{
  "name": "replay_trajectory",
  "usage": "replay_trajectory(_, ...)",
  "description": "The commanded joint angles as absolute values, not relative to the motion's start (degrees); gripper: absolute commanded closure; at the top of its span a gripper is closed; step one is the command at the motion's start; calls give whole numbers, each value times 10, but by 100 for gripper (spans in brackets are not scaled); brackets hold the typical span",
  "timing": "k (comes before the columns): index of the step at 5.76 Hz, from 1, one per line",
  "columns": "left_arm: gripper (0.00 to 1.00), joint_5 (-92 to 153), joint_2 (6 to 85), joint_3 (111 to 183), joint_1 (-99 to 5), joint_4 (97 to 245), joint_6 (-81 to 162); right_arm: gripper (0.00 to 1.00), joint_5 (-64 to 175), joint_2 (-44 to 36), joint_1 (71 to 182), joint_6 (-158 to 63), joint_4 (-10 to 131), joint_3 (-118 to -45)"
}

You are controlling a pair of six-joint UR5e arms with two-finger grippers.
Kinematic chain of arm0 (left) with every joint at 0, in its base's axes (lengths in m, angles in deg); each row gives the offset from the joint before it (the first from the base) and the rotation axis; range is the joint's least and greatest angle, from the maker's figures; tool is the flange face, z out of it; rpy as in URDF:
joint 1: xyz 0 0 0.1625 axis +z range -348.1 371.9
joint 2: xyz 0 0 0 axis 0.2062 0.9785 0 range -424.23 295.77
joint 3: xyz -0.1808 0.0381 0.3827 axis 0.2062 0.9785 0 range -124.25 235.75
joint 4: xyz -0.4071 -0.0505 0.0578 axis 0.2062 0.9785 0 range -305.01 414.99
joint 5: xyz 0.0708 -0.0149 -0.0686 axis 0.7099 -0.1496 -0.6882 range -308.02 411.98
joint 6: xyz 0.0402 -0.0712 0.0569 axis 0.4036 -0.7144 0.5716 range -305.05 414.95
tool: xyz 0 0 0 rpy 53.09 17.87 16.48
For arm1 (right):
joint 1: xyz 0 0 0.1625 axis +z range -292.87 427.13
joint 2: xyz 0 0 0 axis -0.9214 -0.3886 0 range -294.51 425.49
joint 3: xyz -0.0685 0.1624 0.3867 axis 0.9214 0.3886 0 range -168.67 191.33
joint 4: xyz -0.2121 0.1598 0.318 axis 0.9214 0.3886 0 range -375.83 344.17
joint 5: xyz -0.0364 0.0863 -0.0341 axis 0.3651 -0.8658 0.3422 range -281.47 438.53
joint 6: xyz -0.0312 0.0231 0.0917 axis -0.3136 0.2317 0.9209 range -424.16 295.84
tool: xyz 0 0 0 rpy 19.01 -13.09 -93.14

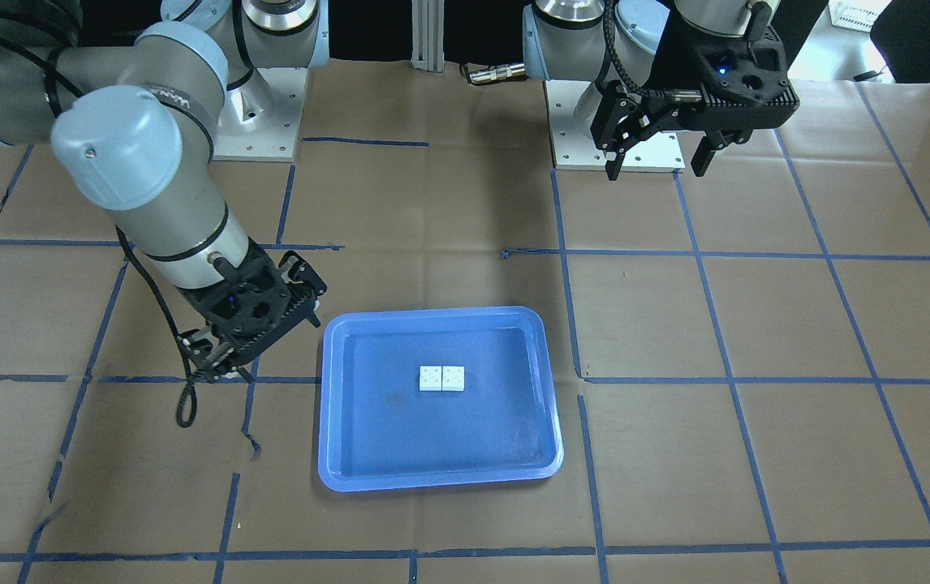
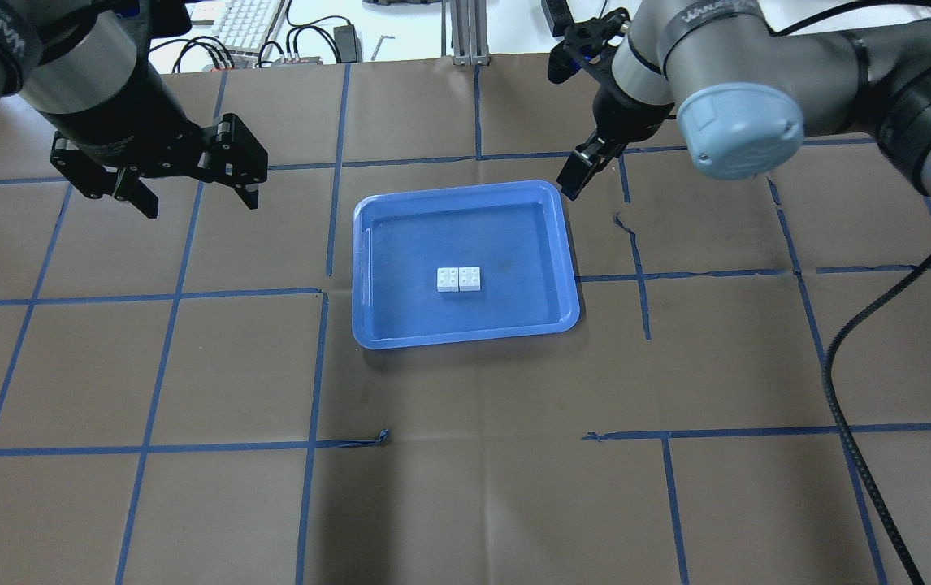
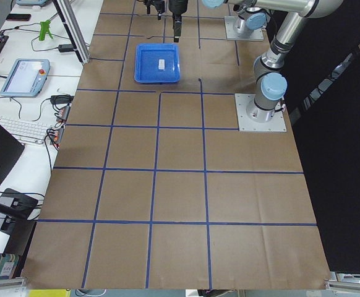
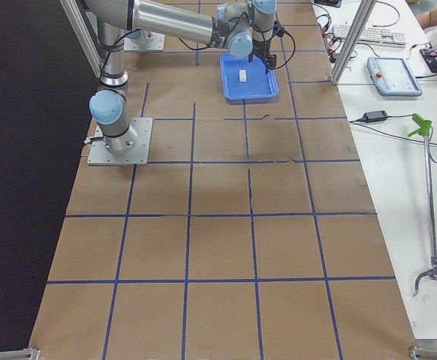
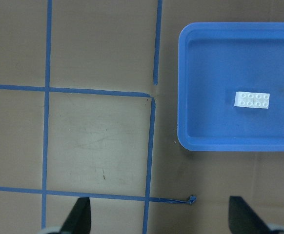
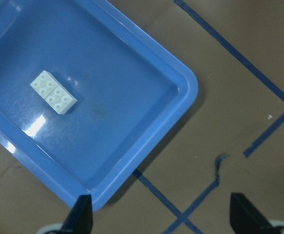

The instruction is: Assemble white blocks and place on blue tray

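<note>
The left end effector (image 2: 197, 201) hangs with its fingers spread and nothing between them, over the tabletop (image 2: 474, 504) on the left-edge side of the tray. The right end effector (image 6: 159, 219), likewise spread and empty, hovers just off the tray, on the right. The blue tray (image 2: 506, 236) lies flat between the two arms, nearer the tabletop's far edge than the robot's. The white blocks (image 2: 459, 279) sit near its middle, studs up, side by side and touching; whether they are truly locked together cannot be told. The task looks all but done, so the step in hand is probably drawing clear: each arm should rise straight before swinging, fingers kept off the tray's rim so nothing jolts the pair. A black cable (image 2: 831, 366) trails from the right arm toward the right edge and could snag. The blue tape lines (image 2: 758, 433) gridding the paper obstruct nothing.
</note>
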State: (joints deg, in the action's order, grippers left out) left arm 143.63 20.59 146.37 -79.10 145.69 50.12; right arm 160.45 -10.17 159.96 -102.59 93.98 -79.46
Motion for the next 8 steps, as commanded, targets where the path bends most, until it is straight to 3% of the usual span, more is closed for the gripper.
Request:
replay_trajectory(1, 1, 1437, 206, 1464, -791, 1457, 501, 0, 1670, -140, 1566, -911, 854, -762)
replay_trajectory(4, 1, 1437, 205, 1464, -792, 1457, 501, 0, 1704, -174, 1559, -754, 682, -678)
replay_trajectory(8, 1, 1437, 205, 1465, -792, 1457, 501, 0, 1690, -208, 1574, -699, 668, -703)
